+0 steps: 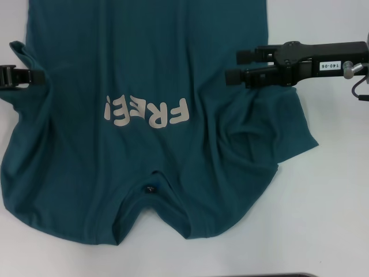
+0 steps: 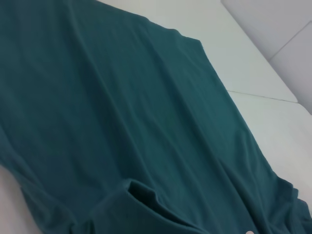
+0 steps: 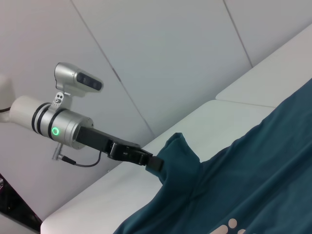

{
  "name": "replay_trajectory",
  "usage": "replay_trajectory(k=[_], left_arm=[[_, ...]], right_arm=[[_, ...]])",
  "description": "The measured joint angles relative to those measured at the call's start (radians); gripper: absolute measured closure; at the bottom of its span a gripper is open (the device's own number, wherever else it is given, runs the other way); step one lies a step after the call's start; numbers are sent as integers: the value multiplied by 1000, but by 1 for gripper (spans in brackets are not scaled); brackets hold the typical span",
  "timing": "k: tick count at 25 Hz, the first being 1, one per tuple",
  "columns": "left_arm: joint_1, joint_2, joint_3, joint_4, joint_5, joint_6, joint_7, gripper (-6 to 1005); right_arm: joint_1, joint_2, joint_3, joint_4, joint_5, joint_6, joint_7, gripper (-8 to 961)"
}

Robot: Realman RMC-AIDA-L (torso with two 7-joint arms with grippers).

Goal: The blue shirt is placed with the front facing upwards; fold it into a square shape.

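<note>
Teal-blue cotton short-sleeved shirt, off-white "FREE!" print facing up; spread on a white table, collar and small dark neck label toward the robot, hem running off the far side of the head view. Long axis: near to far, straight out from the robot.

Left gripper: black, at the shirt's left edge by the sleeve. Right wrist view shows its fingers pinched on a raised peak of sleeve cloth; judged clamped on the shirt.

Right gripper: black, over the shirt's right side, above the rumpled right sleeve. Fingers set apart, nothing visibly between them.

Key relation: each gripper sits at its own side of the garment, roughly level across it; fabric lies between them, so a sideways fold inward looks the likely next move
</note>
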Motion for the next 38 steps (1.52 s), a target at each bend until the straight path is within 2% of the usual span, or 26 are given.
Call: replay_trajectory(k=[11,15,16,18,20,24,27,38], left_arm=[[-6,-9,7,11,12,-36,0,998],[0,7,7,5,14,-38,0,998],[8,25,6,4,15,-49,-1,998],[16,39,6,7,15,-58,-3,998],[28,62,3,12,15,-65,-4,997],[45,88,-2,13,15,-77,-5,996],[54,98,-5,11,20,-87,-5,994],[56,107,-9,-14,79,-135,-1,986]], right_arm=[[-3,0,-1,-1,0,-1,-10,28],[-2,-1,-1,-1,0,-1,-10,28],[-2,-1,-1,-1,0,-1,-10,28],[-1,-1,-1,-1,0,-1,-8,28],[-1,0,-1,-1,0,-1,-5,28],[-1,0,-1,-1,0,-1,-2,29],[0,0,-1,-1,0,0,-1,29],[0,1,-1,6,0,-2,0,29]])
